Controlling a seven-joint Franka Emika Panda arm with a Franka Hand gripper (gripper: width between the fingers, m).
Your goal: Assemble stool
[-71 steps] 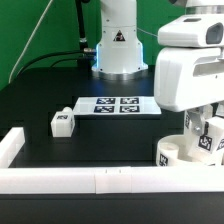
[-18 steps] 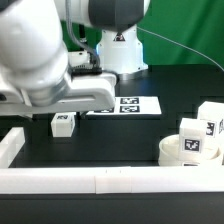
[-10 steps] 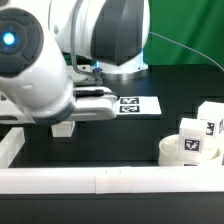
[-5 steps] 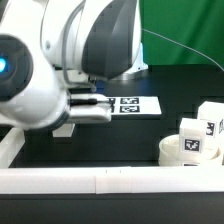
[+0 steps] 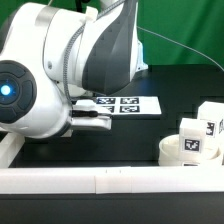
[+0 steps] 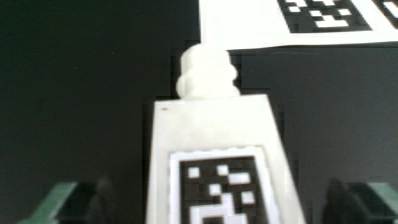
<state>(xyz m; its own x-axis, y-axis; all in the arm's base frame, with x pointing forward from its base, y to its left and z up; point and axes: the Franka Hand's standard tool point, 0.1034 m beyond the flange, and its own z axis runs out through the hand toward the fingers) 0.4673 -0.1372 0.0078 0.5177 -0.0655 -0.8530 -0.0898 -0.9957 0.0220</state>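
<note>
A white stool leg (image 6: 210,130) with a black-and-white tag lies on the black table. It sits lengthwise between my gripper's (image 6: 214,205) two dark fingers (image 6: 75,200), with a dark gap on each side. The jaws stand open and touch nothing. In the exterior view my arm (image 5: 60,80) hides this leg and the fingers. The round seat disc (image 5: 172,153) rests at the exterior view's right with a tagged leg (image 5: 201,135) on it. Another leg (image 5: 211,112) stands just behind.
The marker board (image 5: 122,103) lies flat behind the arm and shows just beyond the leg's tip, marker board (image 6: 311,20). A long white rail (image 5: 100,181) borders the near side of the table and turns up at the left corner.
My arm has swung over and down onto the left leg, which now is hidden in the exterior view. The seat disc and the legs at the right have moved.
</note>
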